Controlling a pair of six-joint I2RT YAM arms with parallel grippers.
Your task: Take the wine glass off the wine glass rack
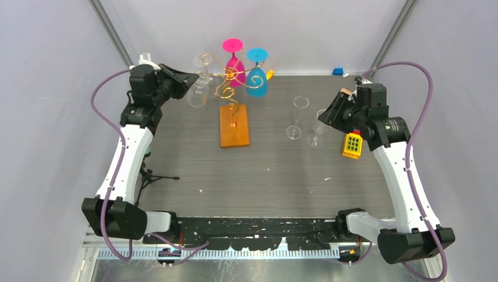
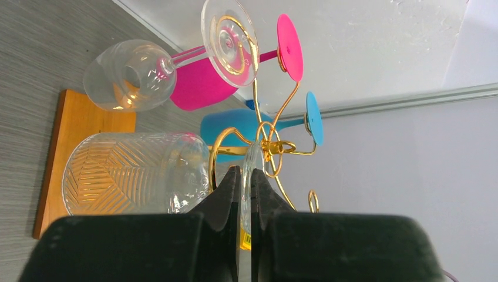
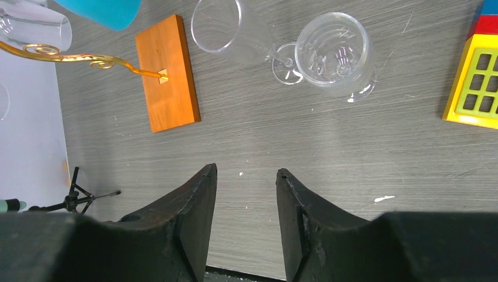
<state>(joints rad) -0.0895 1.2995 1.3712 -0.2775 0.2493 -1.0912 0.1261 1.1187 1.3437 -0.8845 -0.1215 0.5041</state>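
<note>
The wine glass rack (image 1: 230, 76) has gold spiral arms on an orange wooden base (image 1: 234, 125). A pink glass (image 1: 233, 61), a blue glass (image 1: 257, 79) and two clear glasses (image 1: 198, 91) hang on it upside down. My left gripper (image 1: 191, 79) is at the rack's left side. In the left wrist view my left gripper (image 2: 246, 171) is shut on the foot (image 2: 252, 170) of a patterned clear wine glass (image 2: 132, 173), beside a gold arm (image 2: 214, 158). A second clear glass (image 2: 132, 76) hangs above it. My right gripper (image 3: 246, 171) is open and empty over the table.
Two clear glasses (image 1: 300, 108) (image 1: 319, 126) stand on the table right of the rack, just ahead of my right gripper (image 1: 325, 115). A yellow toy block (image 1: 352, 145) sits beside them. A small black tripod (image 1: 154, 176) stands near the left arm. A blue object (image 1: 337, 71) lies at the back edge.
</note>
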